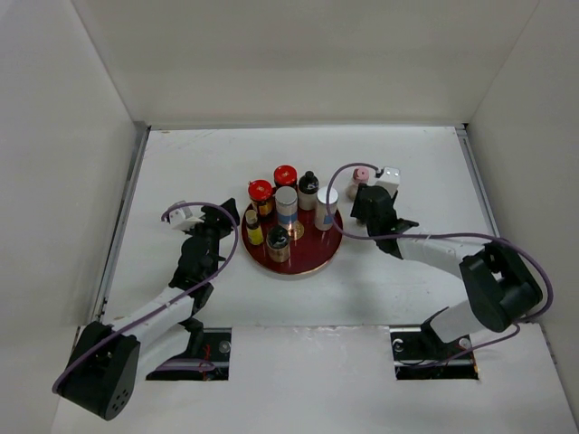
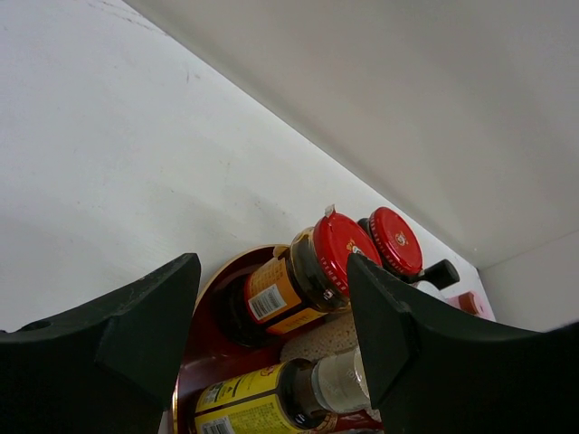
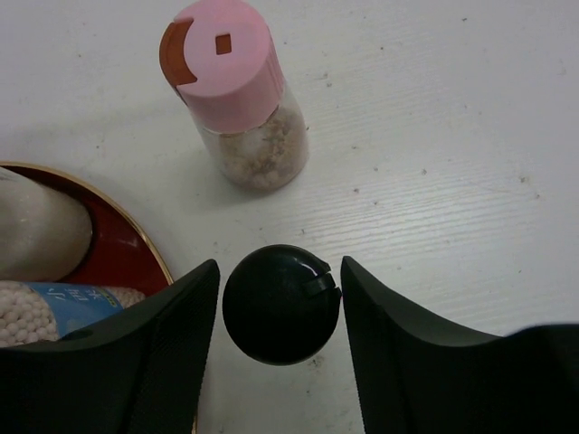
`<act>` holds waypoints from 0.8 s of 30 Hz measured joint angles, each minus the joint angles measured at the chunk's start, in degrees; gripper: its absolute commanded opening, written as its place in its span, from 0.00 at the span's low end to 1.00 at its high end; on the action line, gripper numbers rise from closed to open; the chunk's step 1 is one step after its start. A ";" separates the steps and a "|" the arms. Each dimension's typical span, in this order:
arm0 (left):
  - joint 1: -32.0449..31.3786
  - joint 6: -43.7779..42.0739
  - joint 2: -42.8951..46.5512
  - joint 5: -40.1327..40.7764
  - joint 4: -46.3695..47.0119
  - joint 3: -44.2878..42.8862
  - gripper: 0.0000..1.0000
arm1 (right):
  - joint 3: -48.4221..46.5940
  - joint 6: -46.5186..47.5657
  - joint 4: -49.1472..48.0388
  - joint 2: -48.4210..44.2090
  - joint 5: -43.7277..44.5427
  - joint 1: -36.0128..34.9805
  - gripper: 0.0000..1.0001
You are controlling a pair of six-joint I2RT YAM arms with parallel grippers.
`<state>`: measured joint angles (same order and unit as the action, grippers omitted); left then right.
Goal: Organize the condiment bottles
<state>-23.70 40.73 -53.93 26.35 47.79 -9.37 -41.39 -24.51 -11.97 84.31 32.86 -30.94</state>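
Surface white. Dark red tray at centre, most condiment bottles upright on it. Left hand spread wide, empty, facing red-lidded jar at tray edge. Right hand straddles black-capped bottle on surface just beside tray; jaws hug cap, can't tell if clamped. Pink-capped bottle near, off tray. Step, likely: picking black-capped one. Next: firm grip, lift, place in tray gap.
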 measured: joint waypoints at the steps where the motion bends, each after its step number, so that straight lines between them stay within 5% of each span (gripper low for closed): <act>1: 0.00 0.00 -0.02 0.00 0.00 0.00 0.65 | -0.07 -0.15 -0.02 0.11 -0.07 0.02 0.55; 6: 0.00 0.00 -0.17 -0.02 0.04 0.00 0.65 | -0.04 -0.39 0.00 -0.26 0.72 0.11 0.44; 18: 0.00 0.02 -1.79 -0.04 0.42 0.00 0.65 | 0.57 1.01 11.52 -18.14 4.17 -11.17 0.41; 24: 0.00 0.00 -1.77 -0.02 0.81 0.00 0.65 | -1.38 1.01 14.49 -16.90 0.94 -16.65 0.40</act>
<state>-23.70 40.73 -55.70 26.33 48.60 -9.37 -42.76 -23.51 2.52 67.42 33.80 -47.59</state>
